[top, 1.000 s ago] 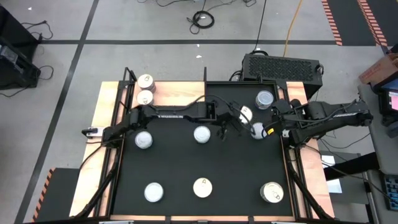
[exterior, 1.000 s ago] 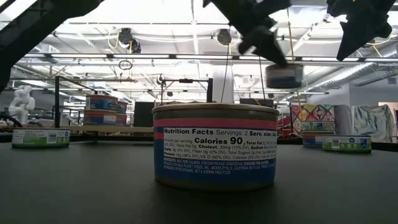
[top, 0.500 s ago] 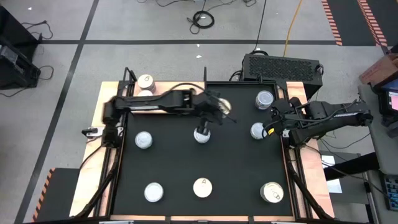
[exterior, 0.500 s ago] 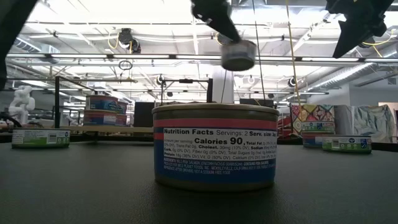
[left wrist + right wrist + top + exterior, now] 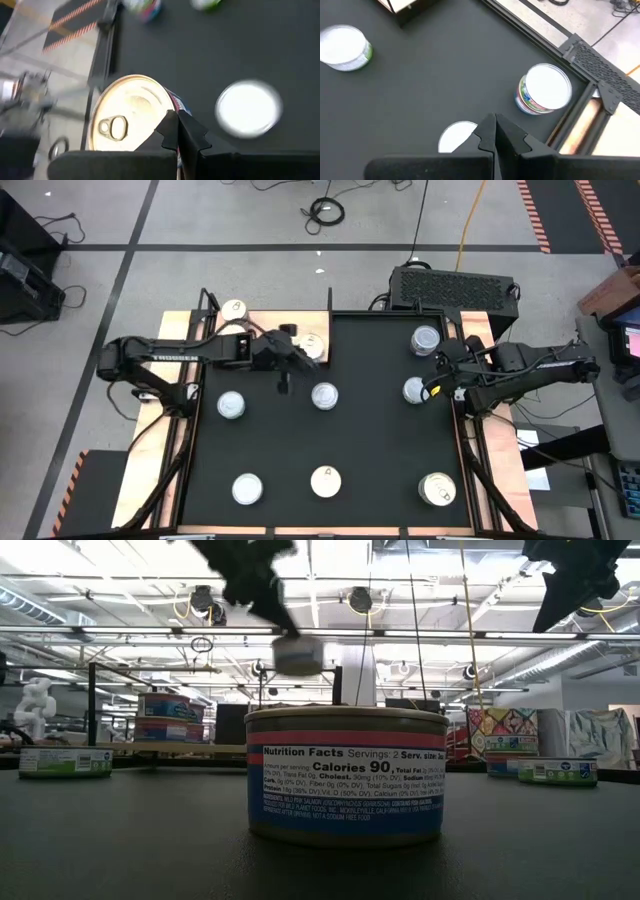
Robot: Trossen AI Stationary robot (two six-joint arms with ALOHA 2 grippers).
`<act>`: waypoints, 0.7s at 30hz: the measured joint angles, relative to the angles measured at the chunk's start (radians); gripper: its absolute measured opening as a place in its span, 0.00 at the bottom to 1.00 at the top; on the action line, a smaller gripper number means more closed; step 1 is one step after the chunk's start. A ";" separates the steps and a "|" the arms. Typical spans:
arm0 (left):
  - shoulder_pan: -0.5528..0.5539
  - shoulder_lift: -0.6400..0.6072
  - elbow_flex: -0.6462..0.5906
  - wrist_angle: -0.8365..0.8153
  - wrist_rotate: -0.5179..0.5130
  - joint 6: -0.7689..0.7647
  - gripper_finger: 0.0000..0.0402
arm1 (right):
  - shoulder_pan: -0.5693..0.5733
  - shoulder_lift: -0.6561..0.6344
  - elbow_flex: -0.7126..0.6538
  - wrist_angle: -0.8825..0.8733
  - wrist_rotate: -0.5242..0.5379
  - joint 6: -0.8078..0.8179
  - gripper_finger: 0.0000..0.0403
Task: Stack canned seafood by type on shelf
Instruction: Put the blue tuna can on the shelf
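My left gripper (image 5: 298, 352) is shut on the rim of a gold-lidded can with a pull-tab (image 5: 129, 121). It holds that can (image 5: 312, 345) in the air over the right end of the pale wooden shelf (image 5: 270, 323); in the low view the can (image 5: 298, 655) hangs clear of the table. A can (image 5: 234, 309) sits at the shelf's left end, seen as a stack (image 5: 165, 716) in the low view. Several more cans lie on the black mat, among them one at the centre (image 5: 324, 395). My right gripper (image 5: 436, 373) is shut and empty above a white-lidded can (image 5: 456, 136).
Cans on the black mat (image 5: 380, 440) include ones at left (image 5: 231, 405), back right (image 5: 426, 339) and along the front (image 5: 247, 488) (image 5: 325, 480) (image 5: 437, 489). A black box (image 5: 455, 285) stands behind the table. Narrow wooden strips run along both sides.
My left arm has swung left across the mat, carrying the can from near the right arm to over the shelf's right end. The right arm has stayed put.
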 joint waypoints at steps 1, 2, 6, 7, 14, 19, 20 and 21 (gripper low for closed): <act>0.020 -0.003 -0.027 0.013 0.000 0.003 0.00 | 0.000 0.000 0.000 0.013 0.000 -0.003 0.00; 0.041 -0.002 -0.049 0.029 0.001 0.011 0.00 | 0.000 0.000 0.000 0.025 0.000 -0.005 0.00; 0.130 0.018 -0.117 0.078 0.025 0.074 0.00 | 0.000 0.004 0.000 0.085 0.004 -0.024 0.00; 0.152 0.027 -0.130 0.105 0.034 0.095 0.00 | 0.000 0.006 0.000 0.100 0.006 -0.028 0.00; 0.322 0.077 -0.148 0.214 0.152 0.194 0.00 | 0.000 0.024 -0.039 0.157 0.057 -0.023 0.00; 0.421 0.146 -0.148 0.276 0.211 0.240 0.00 | 0.000 0.024 -0.142 0.310 0.060 -0.031 0.00; 0.435 0.163 -0.148 0.294 0.213 0.244 0.00 | 0.000 0.024 -0.159 0.344 0.060 -0.038 0.00; 0.446 0.180 -0.148 0.309 0.217 0.251 0.00 | -0.001 0.024 -0.173 0.375 0.060 -0.048 0.00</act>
